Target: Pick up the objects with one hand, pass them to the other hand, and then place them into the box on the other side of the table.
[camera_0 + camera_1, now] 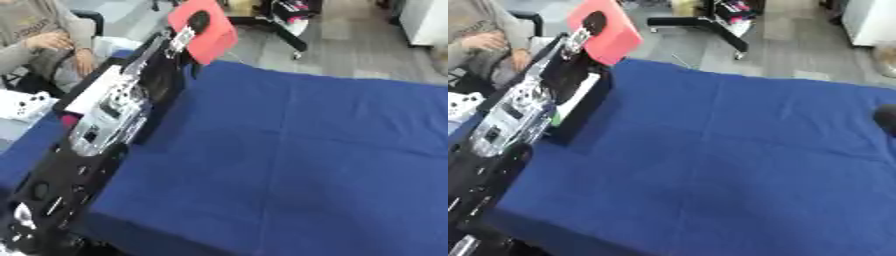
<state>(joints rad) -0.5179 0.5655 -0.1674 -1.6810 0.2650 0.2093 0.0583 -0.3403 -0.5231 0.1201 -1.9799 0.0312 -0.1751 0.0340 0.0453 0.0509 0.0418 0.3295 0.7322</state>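
The left arm reaches out along the left edge of the desk (pixel 332 150), which is covered in blue cloth, and its left hand (pixel 194 27) is raised at the far left corner holding a flat red object (pixel 210 35), roughly rectangular, tilted up on edge above the cloth. The fingers (pixel 592 22) are curled over the face of the red object, dark against it, so they are clamped on it and not spread. Just beneath and beside the forearm stands the black box (pixel 579 107), open-topped, at the left side of the desk; something pale and a bit of green show inside it in the right eye view, too unclear to name.

What matters for the coming move: the red object hangs above and just beyond the far end of the box, so the box lies below it and back toward the robot. Its broad face slants up and away, the long side running roughly across the arm's line. The left hand is the only one near it. Of the right hand only a dark shape (pixel 885 119) shows at the right edge of the right eye view, well apart, and whether its fingers are apart or together cannot be told

I judge the object already handed over and this to be the placing step: lowering it into the box
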